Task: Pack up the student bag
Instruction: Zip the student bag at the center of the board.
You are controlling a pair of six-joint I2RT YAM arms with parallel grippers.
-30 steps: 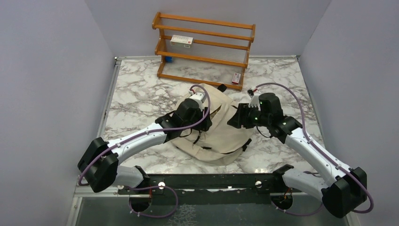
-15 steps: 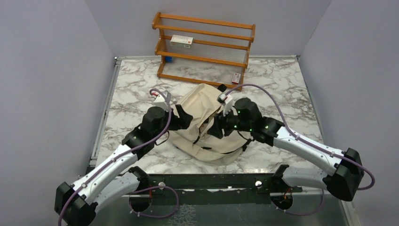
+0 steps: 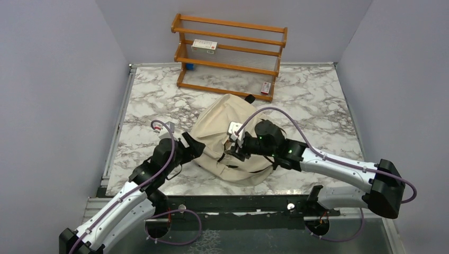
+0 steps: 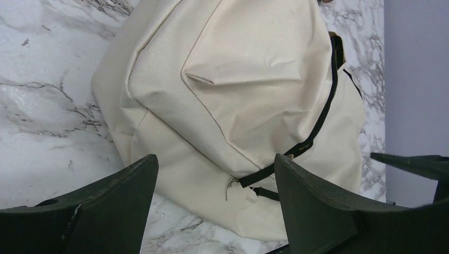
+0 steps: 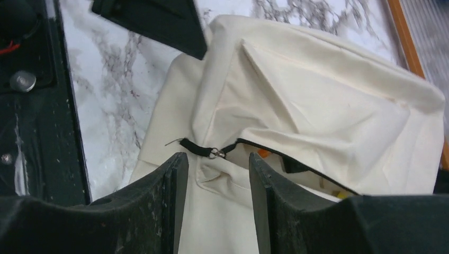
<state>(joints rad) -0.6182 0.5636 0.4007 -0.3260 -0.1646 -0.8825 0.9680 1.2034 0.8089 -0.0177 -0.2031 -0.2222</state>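
Your left arm has pulled back from the student bag (image 3: 222,119) toward the desk's (image 3: 153,100) near-left corner, while your right arm has swung in across the bag's near side. The cream bag lies slumped at the middle of the desk, its black top loop toward the wooden rack (image 3: 230,55) at the far edge. Your left gripper (image 3: 190,144) hovers just beside the bag's left flank, its pincer wide apart and empty; its wrist camera shows the bag (image 4: 238,79) ahead of the gripper (image 4: 214,164). Your right gripper (image 3: 231,151) sits low over the partly open zip. In its wrist view the gripper (image 5: 218,159) has its pincer narrowly apart, with the zip pull (image 5: 204,150) just beyond the tips and no grip visible.
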